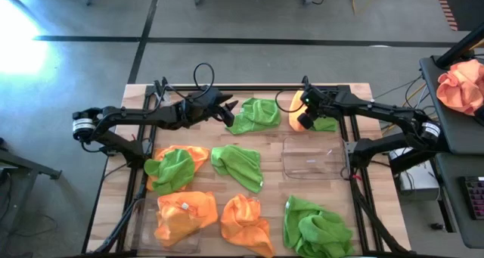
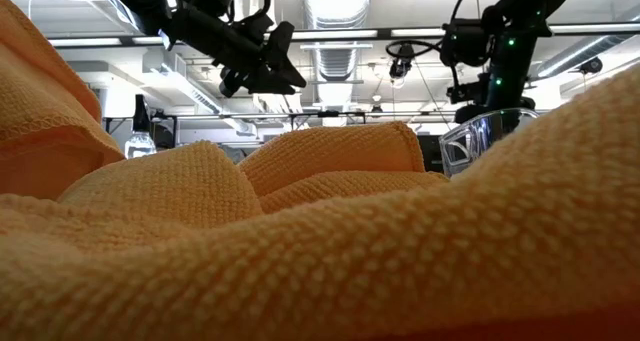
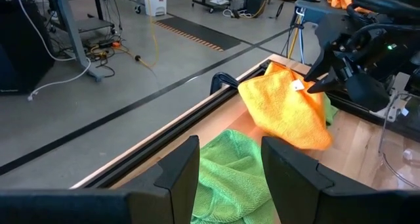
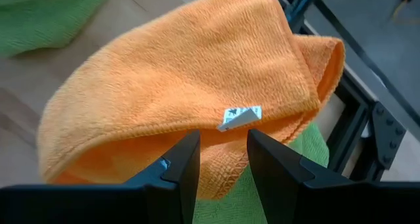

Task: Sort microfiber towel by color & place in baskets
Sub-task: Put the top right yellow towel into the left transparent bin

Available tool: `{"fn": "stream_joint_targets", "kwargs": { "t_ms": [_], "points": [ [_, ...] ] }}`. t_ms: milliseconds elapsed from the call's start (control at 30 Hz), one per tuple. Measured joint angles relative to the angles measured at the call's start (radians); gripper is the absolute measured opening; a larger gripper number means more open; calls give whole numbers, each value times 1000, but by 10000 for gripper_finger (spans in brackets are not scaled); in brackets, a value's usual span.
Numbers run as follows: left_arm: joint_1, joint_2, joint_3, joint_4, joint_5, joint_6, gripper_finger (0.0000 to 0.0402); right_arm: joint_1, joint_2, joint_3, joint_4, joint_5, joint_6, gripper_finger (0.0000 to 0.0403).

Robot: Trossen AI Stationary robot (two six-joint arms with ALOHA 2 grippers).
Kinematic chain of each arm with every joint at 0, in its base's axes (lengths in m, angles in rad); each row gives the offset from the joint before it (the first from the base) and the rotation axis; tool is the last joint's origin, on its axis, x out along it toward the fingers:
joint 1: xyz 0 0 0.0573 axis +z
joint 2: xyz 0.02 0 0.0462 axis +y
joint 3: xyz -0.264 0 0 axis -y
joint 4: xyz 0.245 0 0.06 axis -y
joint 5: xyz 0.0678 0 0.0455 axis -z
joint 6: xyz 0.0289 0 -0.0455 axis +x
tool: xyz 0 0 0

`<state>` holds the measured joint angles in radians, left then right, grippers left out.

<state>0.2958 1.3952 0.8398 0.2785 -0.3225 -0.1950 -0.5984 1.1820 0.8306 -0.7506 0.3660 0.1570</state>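
So the orange towel [image 4: 190, 86] the right gripper [image 4: 223, 159] is dealing with is fuzzy, folded over into a rounded lump, with a little white tag [image 4: 239, 116] on its near edge. It's up at about 1 o'clock on the table [image 1: 272, 141], draped partly over a green towel [image 1: 327, 124] by the black frame rail [image 4: 341, 129]. The right fingers are spread a bit, the towel edge and tag right at the gap; can't tell if they're touching it.

The left gripper [image 3: 230, 165] hovers around 11 o'clock, fingers apart with nothing between them, above another green towel [image 1: 255, 115].

Other stuff: an empty clear basket [image 1: 311, 158] at 3 o'clock, just below the right gripper; a second basket [image 1: 175, 222] at 7 o'clock with orange towels in it. More green and orange towels are scattered across the middle and near edge.

The held-up towel's long axis runs roughly front to back, its folded end toward the corner.
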Motion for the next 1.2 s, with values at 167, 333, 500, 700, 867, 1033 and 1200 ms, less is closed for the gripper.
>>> {"fn": "stream_joint_targets", "kwargs": {
  "t_ms": [167, 333, 500, 700, 867, 1033, 1200],
  "points": [
    [0, 0, 0, -1, 0, 3, 149, -12, 0, -8, 1, -4, -57, 121],
    [0, 0, 0, -2, 0, 3, 149, -11, 0, -8, 4, -50, -164, 116],
    [0, 13, 0, 1, 0, 3, 149, -11, 0, -9, 10, -53, -364, 108],
    [0, 59, -1, 26, 0, -13, 149, -11, 0, -9, 51, -59, -581, 102],
    [-1, 94, -1, 45, 0, -44, 149, -11, 0, -9, 107, -115, -669, 104],
    [-2, 97, -1, 73, 0, -50, 149, -11, 0, -12, 84, -191, -719, 104],
    [-2, 97, -1, 89, 0, -50, 149, -11, 0, -26, 58, -189, -867, 111]
  ]
}}
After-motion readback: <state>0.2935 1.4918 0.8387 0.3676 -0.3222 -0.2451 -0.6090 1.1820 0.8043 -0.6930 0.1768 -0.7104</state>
